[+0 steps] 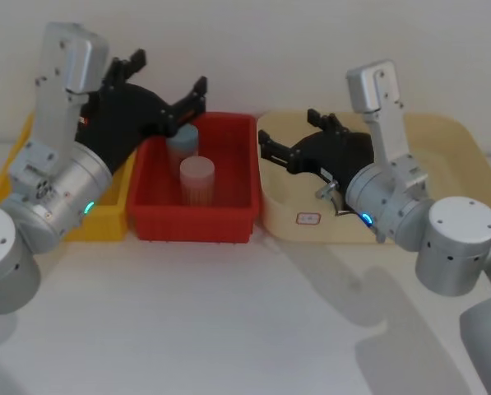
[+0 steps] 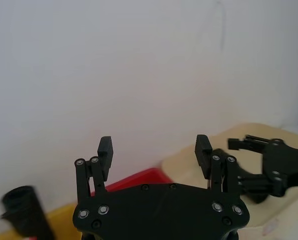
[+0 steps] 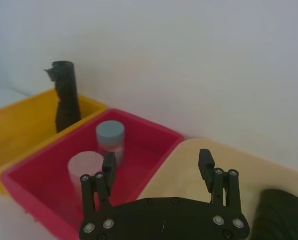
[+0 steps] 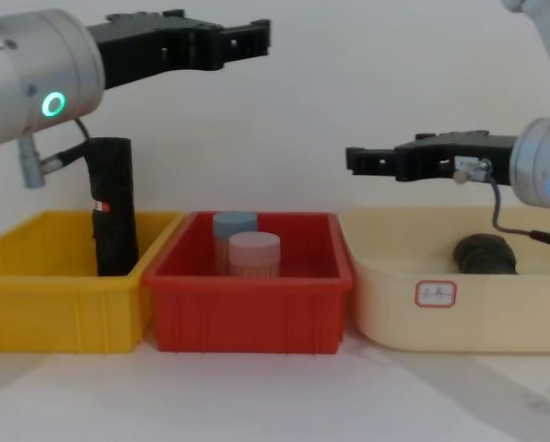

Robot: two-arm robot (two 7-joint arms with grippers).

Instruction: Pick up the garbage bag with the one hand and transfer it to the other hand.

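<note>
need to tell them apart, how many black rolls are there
2: a slim roll standing upright in the yellow bin, and the thicker garbage bag lying in the beige bin.

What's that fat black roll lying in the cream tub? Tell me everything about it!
The thick black crinkly plastic roll is a short, fat cylinder with a matte, wrinkled skin and no label showing. It lies on its side on the floor of the cream plastic tub. Nothing grips it; the right end effector hovers open above the tub.
</note>
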